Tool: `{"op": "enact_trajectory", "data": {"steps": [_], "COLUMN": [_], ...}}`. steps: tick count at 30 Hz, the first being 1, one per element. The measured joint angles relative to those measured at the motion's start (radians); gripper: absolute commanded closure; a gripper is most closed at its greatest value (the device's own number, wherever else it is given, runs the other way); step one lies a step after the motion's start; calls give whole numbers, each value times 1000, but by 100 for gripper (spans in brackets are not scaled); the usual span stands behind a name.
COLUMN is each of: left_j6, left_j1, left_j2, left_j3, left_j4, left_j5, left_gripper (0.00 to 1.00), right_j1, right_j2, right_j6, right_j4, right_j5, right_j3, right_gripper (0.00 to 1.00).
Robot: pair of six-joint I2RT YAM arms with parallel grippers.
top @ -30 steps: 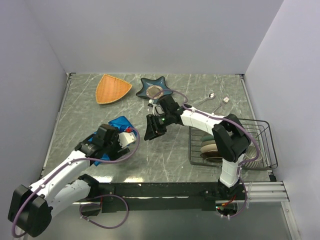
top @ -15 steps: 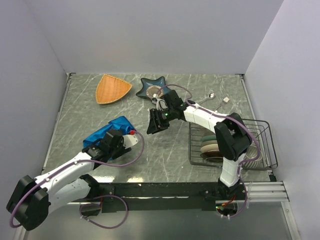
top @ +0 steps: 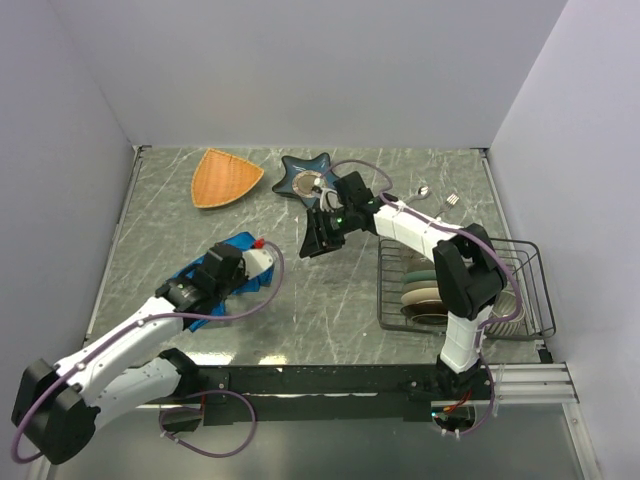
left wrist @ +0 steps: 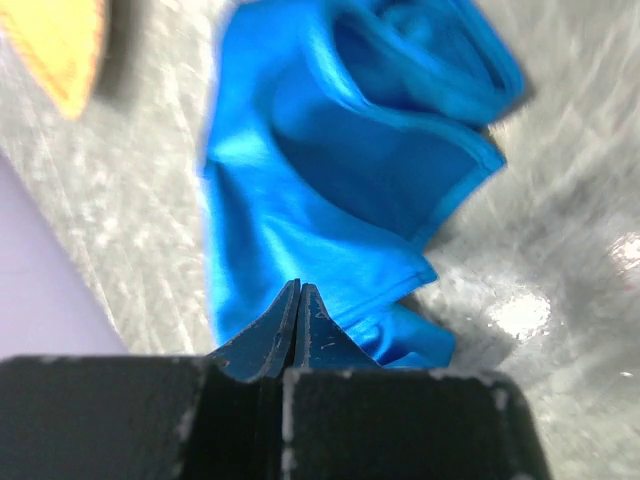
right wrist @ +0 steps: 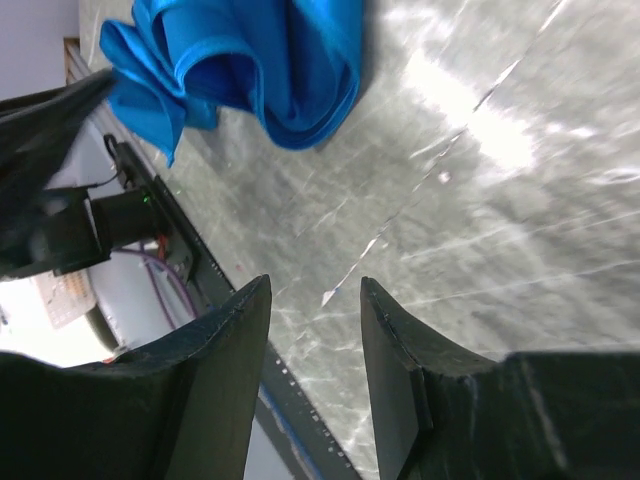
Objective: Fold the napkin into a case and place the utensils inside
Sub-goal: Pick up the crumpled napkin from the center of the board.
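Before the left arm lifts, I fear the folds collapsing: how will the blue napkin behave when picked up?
Probably floppy: the napkin lies in soft, rolled folds, so it should drape from wherever it is pinched. Its sheen suggests it may slide over itself and the marbled table. Likely light: its edges look thin.

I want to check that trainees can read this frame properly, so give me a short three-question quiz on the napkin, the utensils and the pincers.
1. True or false: the napkin lies flat and fully spread.
2. Where do the spoon and fork lie? A in the star dish; B on the table; C inside the napkin.
3. Which stands open with nothing between its fingers, the left pincer or the right pincer?

Key: 1 false, it is bunched in folds; 2 B; 3 the right pincer.
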Motion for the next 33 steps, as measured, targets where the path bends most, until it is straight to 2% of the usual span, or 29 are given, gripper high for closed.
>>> {"op": "enact_trajectory", "data": {"steps": [2, 4, 7, 8, 9, 11, 15, 22, 27, 30, 33], "left_j6": [-21, -40, -82, -97, -112, -148, -224, -332, -377, -394, -402], "left_j1": [0, 1, -3, -4, -5, -5, -9, -27, -47, -52, -53], "left_j2": [-28, -48, -40, -26, -6, 27, 89, 262, 294, 301, 314], "left_j3": [58, 98, 107, 107, 105, 99, 97, 92, 87, 85, 85], "left_j4": [-43, -72, -91, -101, -107, -111, -92, -39, -1, 20, 31], "left_j5": [19, 48, 60, 62, 66, 78, 64, -74, -172, -215, -241], "left_gripper": [70, 52, 44, 40, 30, 25, 30, 36, 38, 48, 46], "right_j1": [-15, -29, -44, -47, -50, -53, -53, -59, -67, -73, -77], "right_j2": [0, 0, 0, 0, 0, 0, 0, 0, 0, 0, 0], "right_j6": [-13, -21, -29, -31, -31, -31, -31, -30, -30, -30, -30], "right_j4": [-2, -6, -11, -13, -16, -17, -17, -17, -16, -16, -16], "right_j5": [5, 7, 8, 8, 10, 11, 15, 24, 30, 30, 31], "right_j3": [8, 13, 17, 17, 17, 17, 17, 16, 16, 14, 14], "right_gripper": [51, 50, 50, 49, 49, 49, 49, 49, 49, 49, 49]}}
